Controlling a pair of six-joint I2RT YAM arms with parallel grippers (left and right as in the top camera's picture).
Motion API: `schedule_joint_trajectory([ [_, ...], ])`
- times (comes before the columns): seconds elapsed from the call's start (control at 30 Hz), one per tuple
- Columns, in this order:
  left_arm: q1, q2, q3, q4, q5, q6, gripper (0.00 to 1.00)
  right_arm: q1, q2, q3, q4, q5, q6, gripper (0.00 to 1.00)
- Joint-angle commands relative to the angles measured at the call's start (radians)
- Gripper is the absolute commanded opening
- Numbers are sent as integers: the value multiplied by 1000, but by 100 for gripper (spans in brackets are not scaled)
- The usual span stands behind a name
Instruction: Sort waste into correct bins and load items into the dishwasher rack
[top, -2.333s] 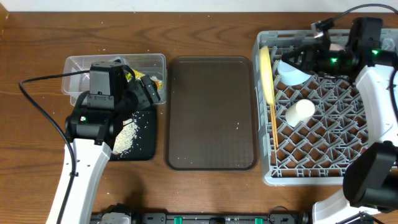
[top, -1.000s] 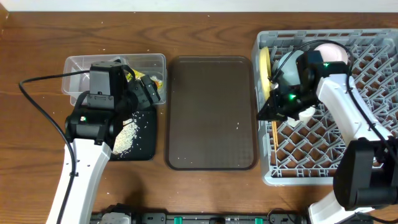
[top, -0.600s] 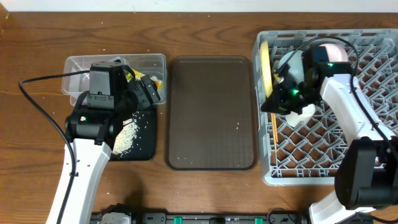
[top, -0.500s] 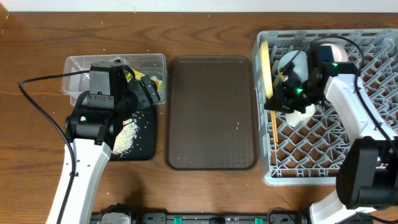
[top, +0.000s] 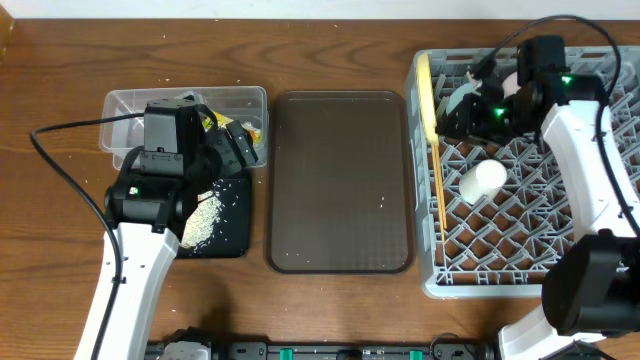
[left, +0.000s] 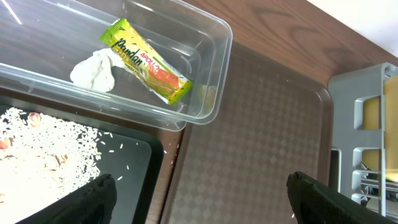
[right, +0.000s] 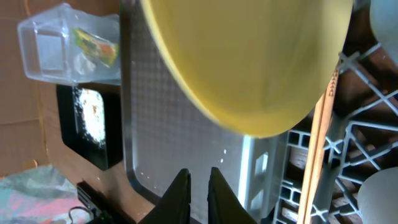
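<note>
My left gripper (left: 205, 202) hangs wide open over the seam between the black tray (left: 137, 180) and the brown serving tray, holding nothing. The clear tub (left: 211, 106) holds the green-and-yellow wrapper (left: 146, 62) and white tissue (left: 93, 70). Rice (left: 43, 143) lies on the black tray. In the grey rack (top: 520, 285) the yellow plate (top: 428, 95) stands on edge, with chopsticks (top: 440, 200) and a white cup (top: 481, 180) beside it. My right gripper (top: 450, 115) hovers near the plate (right: 249, 56), fingers nearly together and empty. A light blue bowl (top: 463, 97) peeks out beneath it.
The dark-brown serving tray (top: 340, 180) lies between the bins and the rack. A black cable (top: 60, 170) loops from my left arm above the table at the far left. The rack's left wall (right: 264, 174) stands just under my right gripper.
My right arm has lifted away from the cup and chopsticks and swung toward the rack's back, its fingers parting a sliver. The left arm has not moved.
</note>
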Motion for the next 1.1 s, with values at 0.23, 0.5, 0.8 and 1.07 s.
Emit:
schedule_joint_trajectory([
  [0.23, 4, 0, 12, 0, -6, 2, 90, -11, 0, 40, -183, -5, -30, 10],
  [0.5, 4, 0, 12, 0, -6, 2, 90, -11, 0, 40, -299, 138, -117, 27],
  [0.8, 4, 0, 12, 0, -6, 2, 90, -11, 0, 40, -279, 530, -117, 99],
  [1.07, 4, 0, 12, 0, -6, 2, 90, -11, 0, 40, -281, 530, -117, 99],
])
